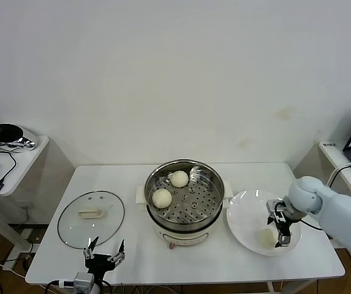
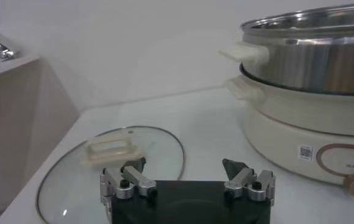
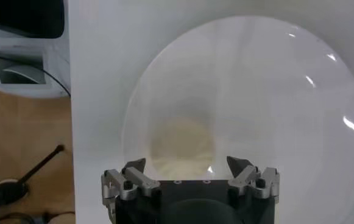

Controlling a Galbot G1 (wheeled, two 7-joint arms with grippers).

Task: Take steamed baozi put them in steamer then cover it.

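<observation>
1. The left gripper (image 1: pixel 105 252), fingers spread and empty, hangs at the desk (image 1: pixel 52 260) front edge; the cover (image 1: pixel 90 218) lies just beyond it.
2. The steamer (image 1: pixel 185 202), off to that gripper's right, holds two steamed baozi (image 1: pixel 162 198).
3. The right gripper (image 1: pixel 283 231), fingers spread, hovers over the white plate (image 1: pixel 242 214); one baozi (image 3: pixel 181 146) lies directly below it.

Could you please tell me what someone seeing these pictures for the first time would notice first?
The shiny steamer at the table's middle draws the eye, two steamed baozi already on its perforated tray. To its right, the open right gripper hovers over another baozi on the white plate. The cover lies flat to the left, near the open left gripper.
</observation>
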